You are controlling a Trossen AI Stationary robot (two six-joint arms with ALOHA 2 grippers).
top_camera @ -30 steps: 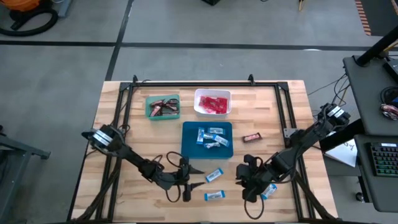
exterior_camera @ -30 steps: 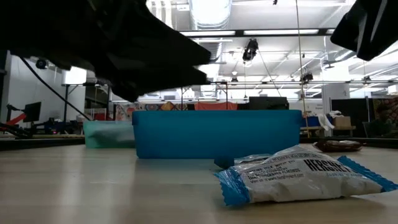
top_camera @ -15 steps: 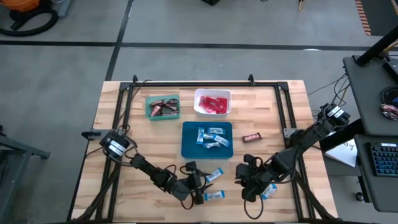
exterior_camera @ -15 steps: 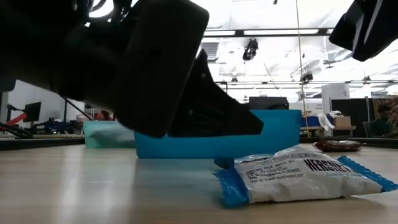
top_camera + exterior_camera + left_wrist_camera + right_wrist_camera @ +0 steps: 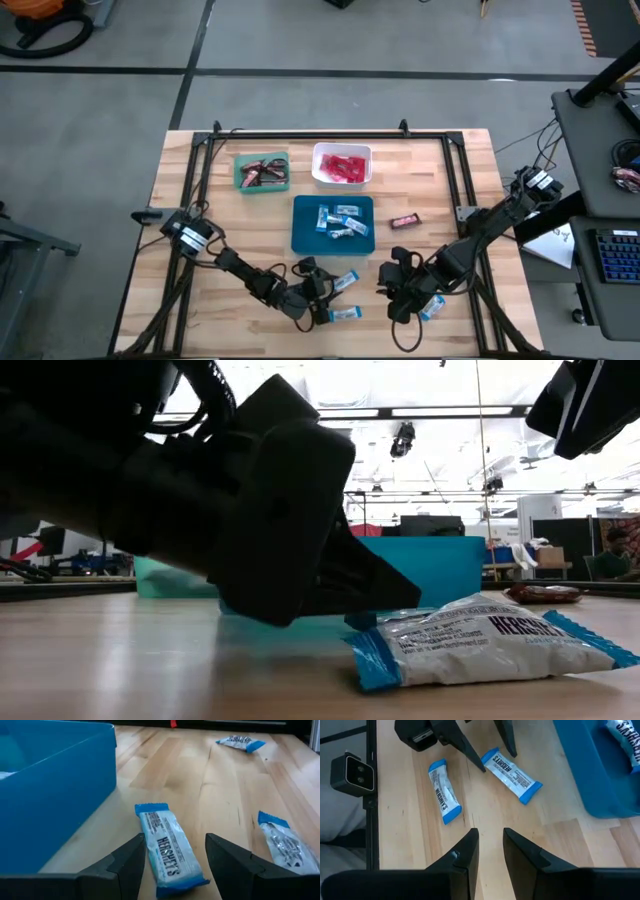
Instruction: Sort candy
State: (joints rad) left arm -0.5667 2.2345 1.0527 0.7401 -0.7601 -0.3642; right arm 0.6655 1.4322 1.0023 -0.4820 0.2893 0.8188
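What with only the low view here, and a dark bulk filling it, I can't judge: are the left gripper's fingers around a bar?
Observer: Yes. The left gripper is open, its fingers on either side of a blue-and-white bar lying beside the blue tray. It is not gripped yet.
Operator: How many bars are loose?
Observer: The high view shows three blue-and-white ones, counting that one, plus one dark brown bar.
Operator: And the right gripper?
Observer: The right gripper hangs over bare wood, holding nothing.
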